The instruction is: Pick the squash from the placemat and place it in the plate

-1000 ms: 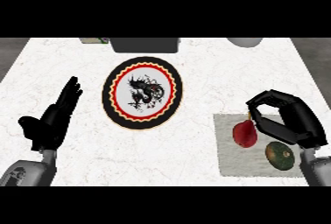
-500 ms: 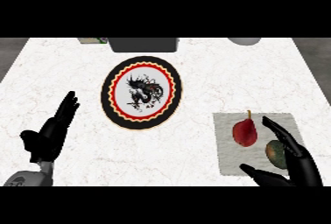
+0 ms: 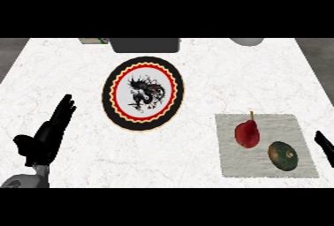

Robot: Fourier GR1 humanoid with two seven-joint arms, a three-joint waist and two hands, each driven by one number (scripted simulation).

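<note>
Squash: dark green, lying on the placemat just inward of the right hand, apart from it, nothing holding it.
Placemat: pale grey cloth on the bench, next to the right hand at the view's right side.
Pear: red with a thin stem, on the same placemat, just beyond the squash from the right hand.
Plate: round, black rim with a red and cream band and a dark figure in the middle, well away from the right hand, nearer the left hand.
Right hand: only a sliver shows at the right edge; whether its fingers are apart or together, I cannot tell.
Left hand: resting at the lower left, fingers straight and spread, holding nothing.
Bench: white marbled top.
</note>
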